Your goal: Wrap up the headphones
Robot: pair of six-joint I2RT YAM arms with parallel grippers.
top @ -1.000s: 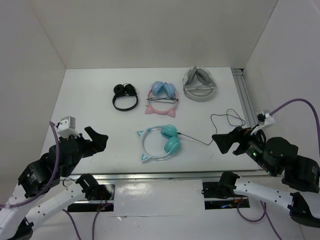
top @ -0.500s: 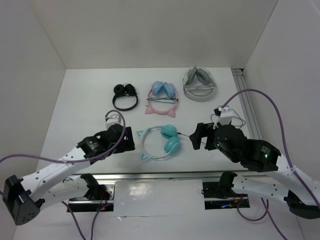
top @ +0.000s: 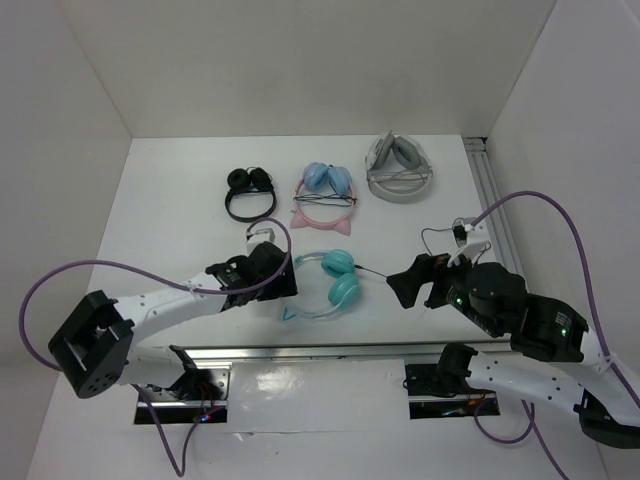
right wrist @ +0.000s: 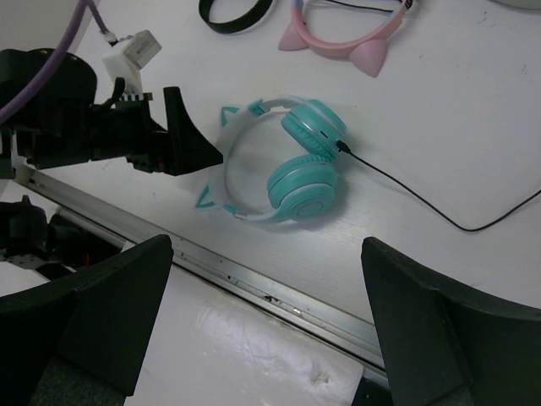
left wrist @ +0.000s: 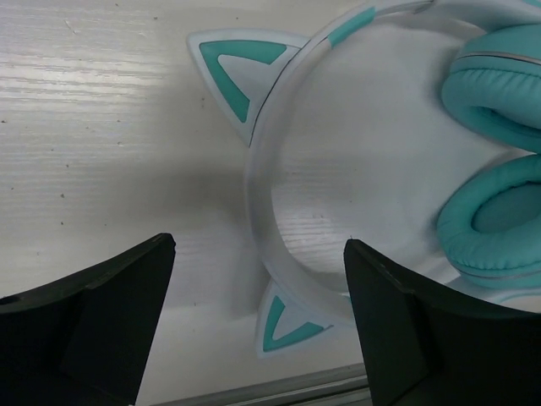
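The teal headphones (top: 332, 284) lie flat near the table's front edge, cups to the right, cat ears to the left. Their thin black cable (top: 440, 240) runs right from the upper cup and loops. My left gripper (top: 287, 281) is low over the left side of the headband (left wrist: 260, 182), open. The band and the near cat ear (left wrist: 287, 326) sit between its two fingers, and neither finger touches them. My right gripper (top: 405, 287) hovers open to the right of the cups with nothing between its fingers. Its view takes in the headphones (right wrist: 292, 169) and the left gripper (right wrist: 182, 144).
A small black pair (top: 250, 192), a pink cat-ear pair (top: 325, 195) and a grey pair (top: 400, 170) lie along the back. A metal rail (top: 350, 347) runs along the front edge, and another rail (top: 492, 195) along the right side.
Both arms swung in from the sides toward the teal headphones. The left gripper came right and down over the headband. The right gripper came in to the right of the cups.
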